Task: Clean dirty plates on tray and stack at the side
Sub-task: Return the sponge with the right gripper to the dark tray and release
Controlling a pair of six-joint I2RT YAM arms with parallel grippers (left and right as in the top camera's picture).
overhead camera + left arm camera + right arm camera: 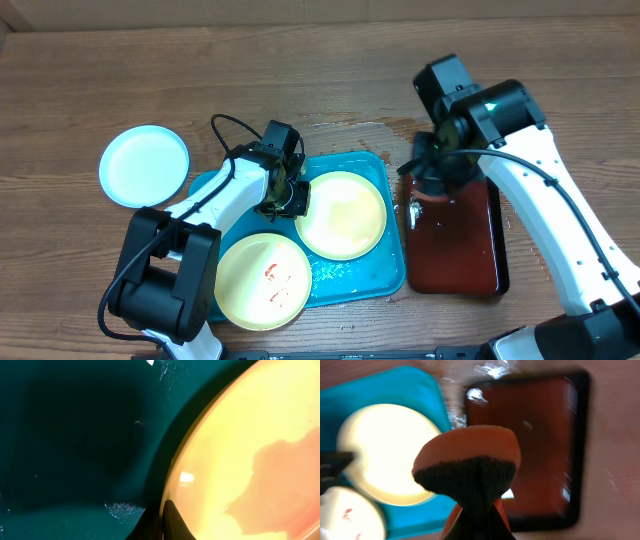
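Pinching an orange sponge [467, 445] tight in the right jaws above the dark red tray [455, 250], right of the turquoise tray [350, 275]. Holding the left jaws closed at the left rim of the clean yellow-green plate [345, 215] on that tray, actual grip impossible to tell. Showing a red-smeared plate [262, 282] overhanging the near left corner and a mint-white plate [145, 165] on the desk [300, 60], far left.

my left claw [290, 197], closed, sits low against the left rim of the clean plate [345, 215]. the smeared plate [262, 282] crowds just beside my arm, so the tray [350, 272] leaves me little room there. my right claw [438, 172], clamped on the sponge [467, 460], hangs over the far end of the red-brown tray [460, 245]. the white plate [145, 165] takes the left of the table [100, 80]. bare wood lies open along the far edge and at the near left.
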